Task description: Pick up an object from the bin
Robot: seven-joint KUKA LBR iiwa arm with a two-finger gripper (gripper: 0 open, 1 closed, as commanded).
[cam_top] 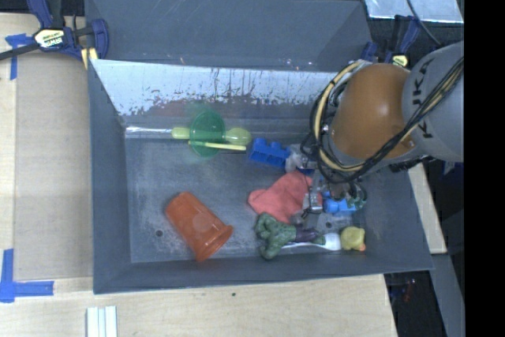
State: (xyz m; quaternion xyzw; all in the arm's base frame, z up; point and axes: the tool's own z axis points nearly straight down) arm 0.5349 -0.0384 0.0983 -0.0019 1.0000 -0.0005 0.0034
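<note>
The tool (319, 204) is low in the bin (109, 193), right at the edge of a crumpled pink cloth (278, 198), on the side of the cloth that faces the view's right. Its tip is lost among dark parts and cables, so I cannot tell whether it is open or closed, or whether it touches the cloth. Above it the arm's rounded orange cover (367, 118) hangs beyond the cloth's upper right corner, ringed by black and yellow cables. A small blue piece (339, 207) shows just past the tool on the side away from the cloth; whether it belongs to the robot or lies loose is unclear. Below the cloth and touching its lower edge is a dark green toy (272, 234). From that toy a pale, slim stick-like thing (314, 243) runs toward the view's right. It ends near a small yellow toy (353, 238), which sits below and to the right of the cloth. Just above the cloth, toward the back wall, is a blue block (268, 153). Farther from the cloth on the upper left is a green bowl (207, 127) with a yellow spoon (225, 145) across it. An orange cup (198, 226) lies on its side well apart from the cloth, at its lower left.
</note>
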